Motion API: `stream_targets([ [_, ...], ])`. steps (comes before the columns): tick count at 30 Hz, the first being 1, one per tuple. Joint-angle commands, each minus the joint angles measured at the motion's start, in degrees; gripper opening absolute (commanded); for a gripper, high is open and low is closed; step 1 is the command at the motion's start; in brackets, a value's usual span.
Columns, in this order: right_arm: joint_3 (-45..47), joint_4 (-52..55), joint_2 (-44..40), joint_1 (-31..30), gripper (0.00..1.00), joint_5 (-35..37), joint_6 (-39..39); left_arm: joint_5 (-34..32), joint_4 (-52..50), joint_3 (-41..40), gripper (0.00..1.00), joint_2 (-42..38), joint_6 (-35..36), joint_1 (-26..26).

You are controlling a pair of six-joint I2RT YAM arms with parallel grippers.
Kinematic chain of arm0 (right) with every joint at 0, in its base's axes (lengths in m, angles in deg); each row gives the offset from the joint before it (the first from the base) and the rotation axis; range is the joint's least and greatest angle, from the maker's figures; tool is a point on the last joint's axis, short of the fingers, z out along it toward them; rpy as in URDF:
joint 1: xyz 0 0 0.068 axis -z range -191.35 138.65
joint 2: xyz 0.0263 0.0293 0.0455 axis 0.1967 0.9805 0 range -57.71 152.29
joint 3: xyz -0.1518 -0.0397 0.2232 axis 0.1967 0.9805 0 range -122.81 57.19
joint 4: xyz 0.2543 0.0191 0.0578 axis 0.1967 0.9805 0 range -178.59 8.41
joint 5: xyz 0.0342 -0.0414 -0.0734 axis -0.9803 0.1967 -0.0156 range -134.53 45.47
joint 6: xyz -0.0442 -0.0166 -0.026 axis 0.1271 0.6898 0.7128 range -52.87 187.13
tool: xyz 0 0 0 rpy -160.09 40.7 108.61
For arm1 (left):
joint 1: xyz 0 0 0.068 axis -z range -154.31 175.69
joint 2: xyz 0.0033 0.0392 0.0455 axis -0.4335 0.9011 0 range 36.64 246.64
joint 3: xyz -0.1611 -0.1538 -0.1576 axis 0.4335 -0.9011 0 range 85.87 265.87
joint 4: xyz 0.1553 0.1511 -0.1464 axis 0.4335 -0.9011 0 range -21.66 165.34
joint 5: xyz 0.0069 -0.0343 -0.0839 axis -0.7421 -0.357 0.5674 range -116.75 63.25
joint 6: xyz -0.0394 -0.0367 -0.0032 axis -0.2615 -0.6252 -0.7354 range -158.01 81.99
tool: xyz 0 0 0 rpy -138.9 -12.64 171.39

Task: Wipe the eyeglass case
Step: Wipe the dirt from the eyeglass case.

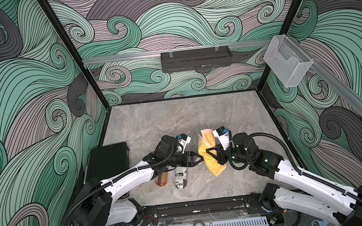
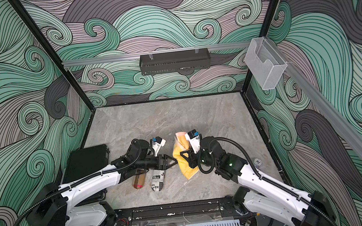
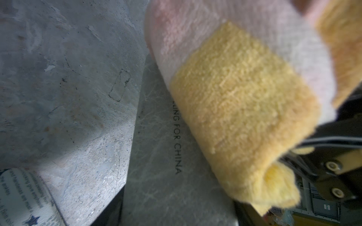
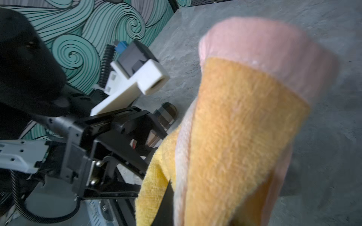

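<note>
The eyeglass case (image 3: 166,176) is grey and marbled with black lettering. It runs out from between my left gripper's jaws in the left wrist view. My left gripper (image 1: 200,159) (image 2: 174,162) is shut on it, fingers pointing right. A folded yellow and pink cloth (image 1: 206,143) (image 2: 182,164) (image 3: 241,101) (image 4: 244,127) lies across the case and hides it in both top views. My right gripper (image 1: 212,153) (image 2: 186,156) is shut on the cloth, and the cloth covers its fingers in the right wrist view. The two grippers face each other well above the table.
A newsprint-patterned pouch (image 1: 181,178) (image 3: 23,197) and a brown bottle (image 1: 162,178) lie on the table under the left arm. A black box (image 1: 109,161) sits at the left wall. A black shelf (image 1: 196,58) and a clear holder (image 1: 287,59) hang on the walls.
</note>
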Motion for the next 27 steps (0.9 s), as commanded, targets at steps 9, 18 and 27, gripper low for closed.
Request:
stream_targets([
  [9, -2.77, -7.26, 4.89, -0.01, 0.00, -7.65, -0.37, 0.57, 4.63, 2.59, 0.46, -1.05, -0.99, -0.61],
  [18, -6.50, 4.82, 7.46, -0.15, 0.00, 5.16, 0.20, -0.21, 3.14, 2.77, 0.46, -2.91, 0.87, -0.71],
  [27, -5.92, 3.70, 4.96, 0.32, 0.00, -2.19, 2.00, 0.03, 3.69, 2.15, 0.46, -1.66, 2.48, -0.75],
])
